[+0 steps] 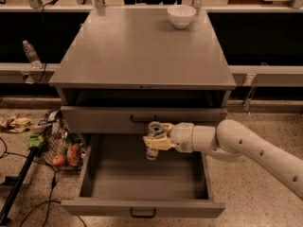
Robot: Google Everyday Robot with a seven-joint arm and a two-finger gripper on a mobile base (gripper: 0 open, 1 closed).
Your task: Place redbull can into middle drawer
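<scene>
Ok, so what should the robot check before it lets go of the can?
1. Middle drawer pulled open: ok.
2. Claw above the drawer's back part, shut on the redbull can: ok.
3. Can upright: ok.
4. Room in the tray below the can: ok.
5. Can low enough to land softly: cannot tell.
6. White bowl far away on the cabinet top: ok.

Cream tool [152,144] over grey-brown middle drawer [142,208]

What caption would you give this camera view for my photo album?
The gripper holds the redbull can over the open middle drawer, a white bowl sitting on the cabinet top.
</scene>
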